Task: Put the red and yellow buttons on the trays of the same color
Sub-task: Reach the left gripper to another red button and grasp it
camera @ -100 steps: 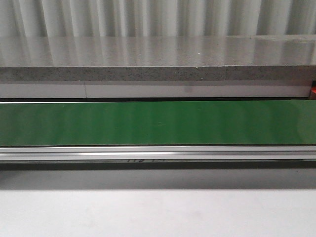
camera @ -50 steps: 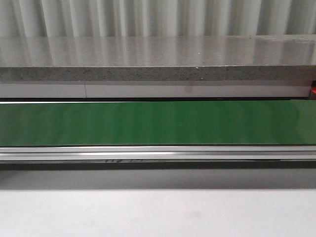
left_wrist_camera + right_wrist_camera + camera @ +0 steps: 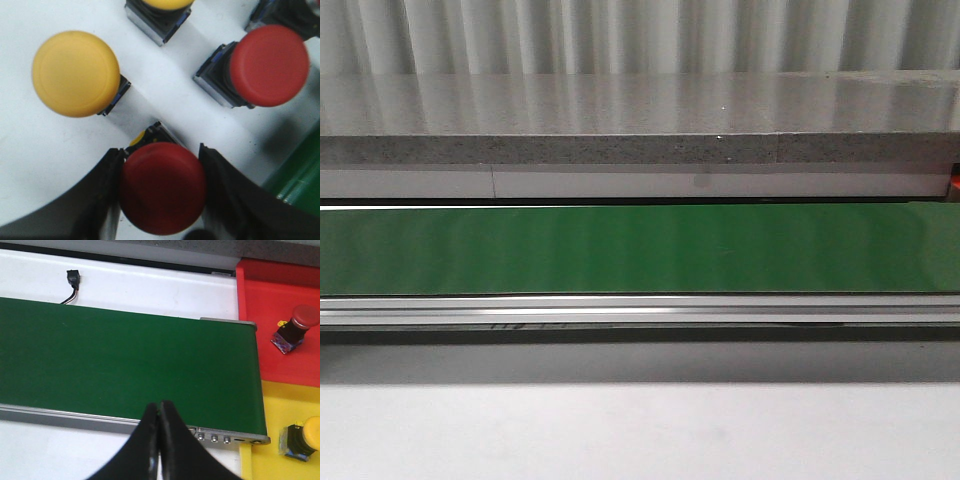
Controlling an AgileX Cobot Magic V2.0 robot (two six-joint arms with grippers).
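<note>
Red tray with one red button; left hand clamping another, right hand closed empty.

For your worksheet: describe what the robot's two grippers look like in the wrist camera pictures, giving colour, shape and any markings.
Both grippers are black. The left gripper shows two broad, dark fingers with a smooth, slightly glossy surface, widening toward the camera. The right gripper shows two slim fingers tapering to narrow tips, also glossy black. No markings, labels or cables are visible on either. The arms themselves are out of view.
</note>
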